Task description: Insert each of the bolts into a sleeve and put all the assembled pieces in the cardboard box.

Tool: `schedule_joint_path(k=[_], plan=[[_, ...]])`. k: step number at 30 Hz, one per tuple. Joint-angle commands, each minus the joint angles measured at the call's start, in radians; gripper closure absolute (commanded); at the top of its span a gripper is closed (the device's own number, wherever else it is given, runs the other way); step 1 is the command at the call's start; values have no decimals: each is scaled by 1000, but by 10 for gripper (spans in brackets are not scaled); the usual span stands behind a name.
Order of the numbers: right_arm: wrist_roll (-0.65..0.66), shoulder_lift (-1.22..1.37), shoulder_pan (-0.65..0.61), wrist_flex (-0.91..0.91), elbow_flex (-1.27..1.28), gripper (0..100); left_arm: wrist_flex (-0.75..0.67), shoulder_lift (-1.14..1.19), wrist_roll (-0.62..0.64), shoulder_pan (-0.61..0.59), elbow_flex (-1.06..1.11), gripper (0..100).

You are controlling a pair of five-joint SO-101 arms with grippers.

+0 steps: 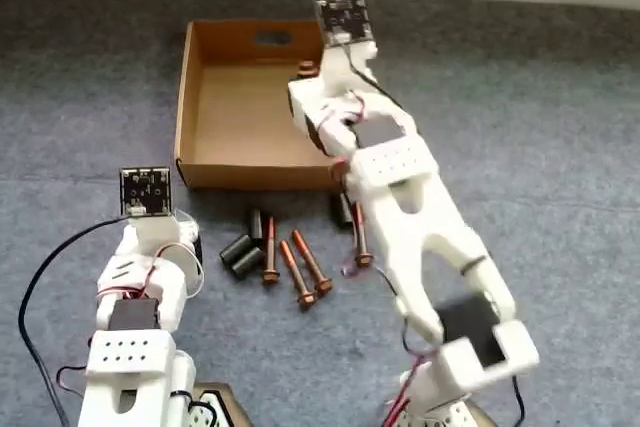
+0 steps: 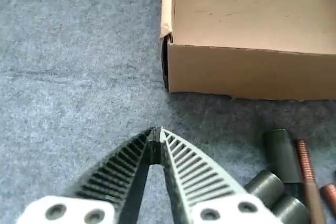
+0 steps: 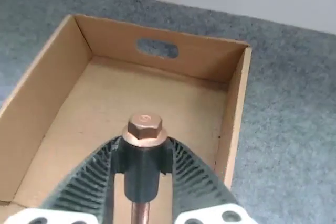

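Across the grey carpet (image 1: pixel 560 147), the right arm (image 1: pixel 420 217) is stretching forward from its base, with its wrist hanging over the near right part of the cardboard box (image 1: pixel 183 97). The left arm (image 1: pixel 130 307) is sitting folded close to its base and pointing down at the carpet, just short of the box's near left corner. The box is lying open-topped, its brown floor showing beneath the right gripper (image 3: pixel 142 148) and a handle slot (image 3: pixel 157 49) cut in its far wall.

The right gripper's jaws are pinching a dark sleeve (image 3: pixel 140 171) with a copper bolt (image 3: pixel 144 127) seated in it. The bolt's hexagonal head is sticking out past the fingertips. This assembled piece is hanging over the box's interior, near the right wall.

The left gripper (image 2: pixel 156 132) is hovering over the carpet with its jaws pressed together.

In front of the box, between the arms, three loose bolts (image 1: pixel 297 272) are lying side by side. A fourth bolt (image 1: pixel 360 237) is lying beneath the right arm. Three sleeves (image 1: pixel 236 247) are resting just beside the bolts, and another sleeve (image 1: pixel 342 209) is lying near the box wall.
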Motion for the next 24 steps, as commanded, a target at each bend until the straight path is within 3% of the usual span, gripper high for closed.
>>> schedule_joint_path(k=[1,8,13,24], plan=[[-11,157,10,56,-245,992,-23,2,-11,1,-5,973],[-6,398,39,193,-478,992,-21,2,-12,45,-5,973],[-6,501,67,346,-608,992,-21,2,-91,61,-4,973],[-6,677,44,443,-792,992,-21,2,-92,70,-4,973]])
